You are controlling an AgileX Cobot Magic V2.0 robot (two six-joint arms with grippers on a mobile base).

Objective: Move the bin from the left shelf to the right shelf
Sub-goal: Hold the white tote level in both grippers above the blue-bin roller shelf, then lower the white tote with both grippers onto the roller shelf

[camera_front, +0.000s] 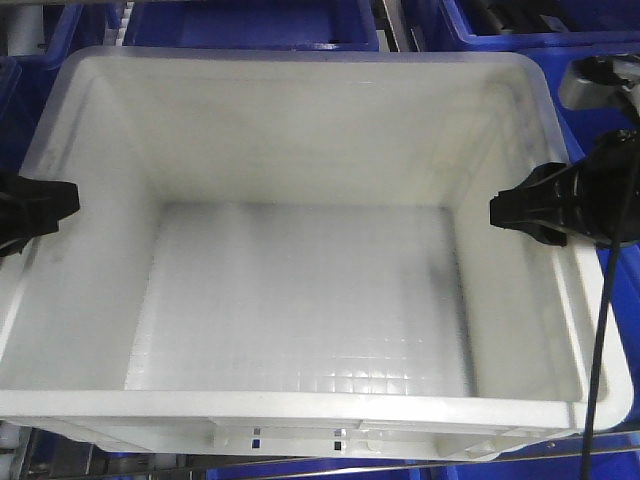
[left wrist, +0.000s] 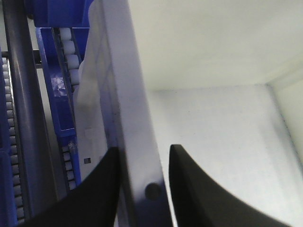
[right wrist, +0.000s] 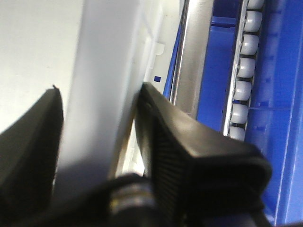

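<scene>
A large empty white plastic bin (camera_front: 300,300) fills the front view. My left gripper (camera_front: 50,205) is shut on the bin's left rim, one finger inside and one outside; the left wrist view shows the rim (left wrist: 137,142) between the two black fingers (left wrist: 189,189). My right gripper (camera_front: 520,210) is shut on the bin's right rim, and the right wrist view shows that rim (right wrist: 99,94) between its fingers (right wrist: 180,137).
Blue bins (camera_front: 250,20) stand behind the white bin. Blue roller tracks with white rollers (left wrist: 68,52) run on the left, and a metal rail (right wrist: 194,61) and rollers (right wrist: 246,66) on the right. A black cable (camera_front: 600,350) hangs by the right arm.
</scene>
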